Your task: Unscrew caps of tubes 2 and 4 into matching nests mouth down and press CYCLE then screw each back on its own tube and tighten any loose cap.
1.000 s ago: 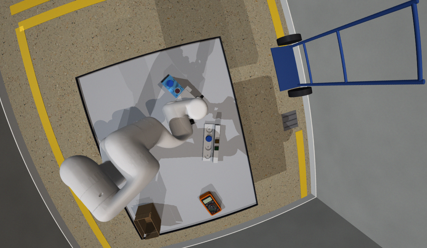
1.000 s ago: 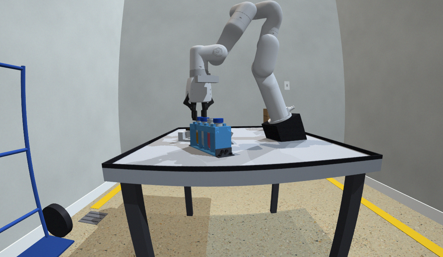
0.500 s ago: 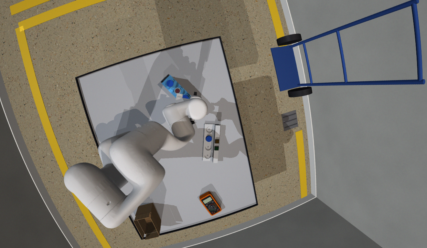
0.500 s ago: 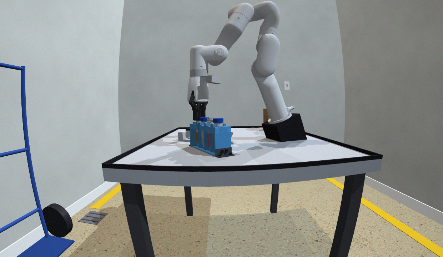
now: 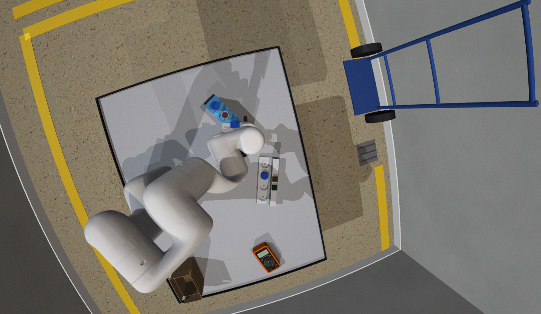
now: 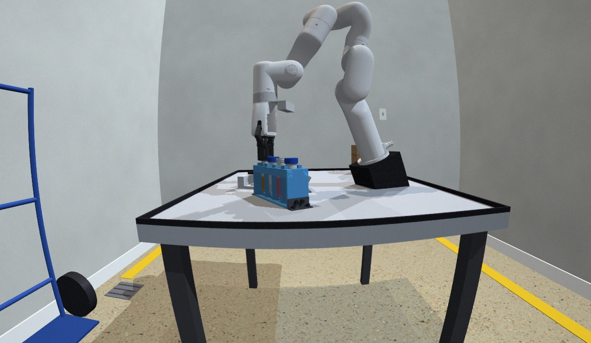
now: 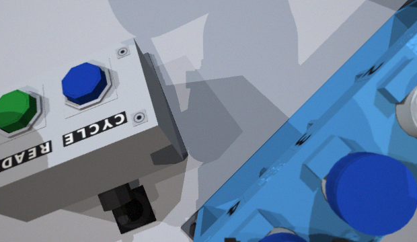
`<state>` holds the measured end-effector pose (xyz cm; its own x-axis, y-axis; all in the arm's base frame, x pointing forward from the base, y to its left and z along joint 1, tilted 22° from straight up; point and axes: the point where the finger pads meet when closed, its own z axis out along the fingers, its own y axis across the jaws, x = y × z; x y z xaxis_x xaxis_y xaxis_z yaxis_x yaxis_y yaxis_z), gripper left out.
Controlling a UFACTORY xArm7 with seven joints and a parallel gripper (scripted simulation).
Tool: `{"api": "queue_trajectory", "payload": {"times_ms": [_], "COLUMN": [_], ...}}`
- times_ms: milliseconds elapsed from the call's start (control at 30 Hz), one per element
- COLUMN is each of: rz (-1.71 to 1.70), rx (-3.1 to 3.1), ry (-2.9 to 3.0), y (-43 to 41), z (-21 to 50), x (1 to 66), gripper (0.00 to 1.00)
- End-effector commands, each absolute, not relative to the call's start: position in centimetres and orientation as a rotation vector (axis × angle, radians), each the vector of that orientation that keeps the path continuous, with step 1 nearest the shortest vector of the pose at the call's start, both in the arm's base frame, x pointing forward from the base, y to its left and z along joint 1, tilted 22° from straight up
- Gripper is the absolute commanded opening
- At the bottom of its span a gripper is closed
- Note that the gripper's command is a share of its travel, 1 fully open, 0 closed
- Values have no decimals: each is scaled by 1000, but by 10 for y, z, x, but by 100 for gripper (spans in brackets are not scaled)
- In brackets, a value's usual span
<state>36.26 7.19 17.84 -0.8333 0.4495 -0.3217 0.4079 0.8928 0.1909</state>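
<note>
Step 1 is half done. In the top view the decapping station (image 5: 209,102) sits upper centre. Tube 2 (image 5: 224,114) stands open with red liquid showing, and its blue cap (image 5: 264,175) lies in the second nest of the cap tray (image 5: 259,199), right of centre.

Tube 4's cap (image 7: 279,238) is not in hand. It peeks in at the bottom edge of the wrist view, on its tube. The gripper (image 6: 265,156) hangs over that end of the station, left of centre in the exterior view. Its claw is partly spread and pinches nothing. Whether the fingers touch the cap cannot be told.

This looks like a re-grip partway through unscrewing. The next move calls for closing squarely on cap 4 and twisting again. The blue CYCLE key (image 7: 84,83), upper left in the wrist view, must wait until that cap is in nest 4.
</note>
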Motion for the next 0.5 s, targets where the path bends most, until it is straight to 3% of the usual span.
{"api": "queue_trajectory", "payload": {"times_ms": [0, 467], "rz": [165, 305], "rx": [628, 1354], "ry": [2696, 2455], "y": [73, 73], "z": [180, 180], "x": [364, 364], "gripper": [46, 46]}}
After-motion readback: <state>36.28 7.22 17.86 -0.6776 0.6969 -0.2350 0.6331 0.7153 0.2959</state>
